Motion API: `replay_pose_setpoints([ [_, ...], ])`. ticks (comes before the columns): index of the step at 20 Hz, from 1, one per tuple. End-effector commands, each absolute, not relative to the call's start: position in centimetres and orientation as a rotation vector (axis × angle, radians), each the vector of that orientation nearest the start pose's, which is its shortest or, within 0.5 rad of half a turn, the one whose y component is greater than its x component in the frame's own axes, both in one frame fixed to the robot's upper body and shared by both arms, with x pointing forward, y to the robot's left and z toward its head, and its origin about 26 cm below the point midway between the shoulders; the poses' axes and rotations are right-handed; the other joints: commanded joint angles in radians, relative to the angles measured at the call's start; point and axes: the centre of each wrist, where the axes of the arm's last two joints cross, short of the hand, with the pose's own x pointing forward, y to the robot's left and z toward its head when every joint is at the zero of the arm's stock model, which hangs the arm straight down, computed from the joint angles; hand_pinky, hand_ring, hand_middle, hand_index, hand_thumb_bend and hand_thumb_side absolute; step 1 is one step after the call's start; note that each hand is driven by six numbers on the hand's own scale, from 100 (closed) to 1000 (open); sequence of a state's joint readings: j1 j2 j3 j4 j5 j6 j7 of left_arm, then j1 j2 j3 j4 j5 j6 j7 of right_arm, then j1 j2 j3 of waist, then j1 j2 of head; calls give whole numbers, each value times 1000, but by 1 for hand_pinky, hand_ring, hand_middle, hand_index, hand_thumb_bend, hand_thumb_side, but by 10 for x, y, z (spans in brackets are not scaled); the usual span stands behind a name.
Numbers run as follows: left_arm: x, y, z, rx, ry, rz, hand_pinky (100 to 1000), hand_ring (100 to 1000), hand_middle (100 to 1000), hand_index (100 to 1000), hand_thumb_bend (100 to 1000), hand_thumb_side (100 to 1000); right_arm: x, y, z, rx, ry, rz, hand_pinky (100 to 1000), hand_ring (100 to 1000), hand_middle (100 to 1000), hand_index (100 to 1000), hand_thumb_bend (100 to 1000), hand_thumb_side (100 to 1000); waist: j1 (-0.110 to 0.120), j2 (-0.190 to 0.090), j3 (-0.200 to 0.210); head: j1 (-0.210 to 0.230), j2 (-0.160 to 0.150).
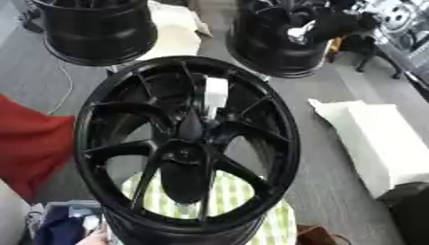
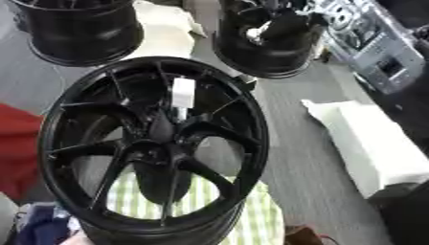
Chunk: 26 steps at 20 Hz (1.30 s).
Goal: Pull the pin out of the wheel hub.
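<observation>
Black wheel hub (image 1: pixel 186 143) upright on green checked cloth (image 1: pixel 231 194); right hand in view, state unknown.

Black multi-spoke wheel hub (image 1: pixel 186 143) face-up, tilted, on green-checked cloth; pin not clearly discernible, possibly at centre.

Two black wheel rims stand at the far side: one at the upper left (image 1: pixel 99 31), another at the upper right (image 1: pixel 281 40). Between them lies a pale cream sheet (image 1: pixel 176 28). A white padded bag (image 1: pixel 377 143) rests on the grey floor (image 1: pixel 327 191) to the right. Red cloth (image 1: pixel 29 143) shows at the left edge, and a green-and-white checked cloth (image 1: pixel 239 196) lies low in the middle. Grey metal equipment (image 2: pixel 377 43) fills the upper right corner.
</observation>
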<state>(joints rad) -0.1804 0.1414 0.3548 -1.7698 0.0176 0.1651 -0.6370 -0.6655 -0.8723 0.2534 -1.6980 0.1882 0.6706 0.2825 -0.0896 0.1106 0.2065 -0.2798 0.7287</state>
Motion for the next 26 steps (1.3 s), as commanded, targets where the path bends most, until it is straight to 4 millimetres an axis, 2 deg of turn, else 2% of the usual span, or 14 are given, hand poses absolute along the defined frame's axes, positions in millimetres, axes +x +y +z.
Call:
replay_pose_setpoints([
  [1,300,344,117,-140,-1766,-439,585,560,586,813,100,592,370,-302,286,-794,-1328,877,222,477,901,889,421,286,5,-9,5,-13,0],
  [5,301,341,116,-156,-1765,-448,585,561,586,813,100,592,387,-297,279,-772,-1277,908,263,496,906,893,433,303,8,-11,18,-27,-1],
  [8,302,341,116,-159,-1764,-448,585,560,586,813,100,591,391,-290,275,-744,-1267,949,287,508,915,897,447,329,9,-12,22,-29,-1],
  [19,301,343,115,-140,-1759,-433,586,562,587,813,100,589,368,-249,278,-556,-1275,1191,358,516,913,903,443,338,6,-13,25,-32,5],
  [26,301,343,114,-137,-1755,-427,586,563,587,813,100,588,367,-232,269,-466,-1263,1251,364,513,910,899,442,334,8,-14,27,-36,4],
])
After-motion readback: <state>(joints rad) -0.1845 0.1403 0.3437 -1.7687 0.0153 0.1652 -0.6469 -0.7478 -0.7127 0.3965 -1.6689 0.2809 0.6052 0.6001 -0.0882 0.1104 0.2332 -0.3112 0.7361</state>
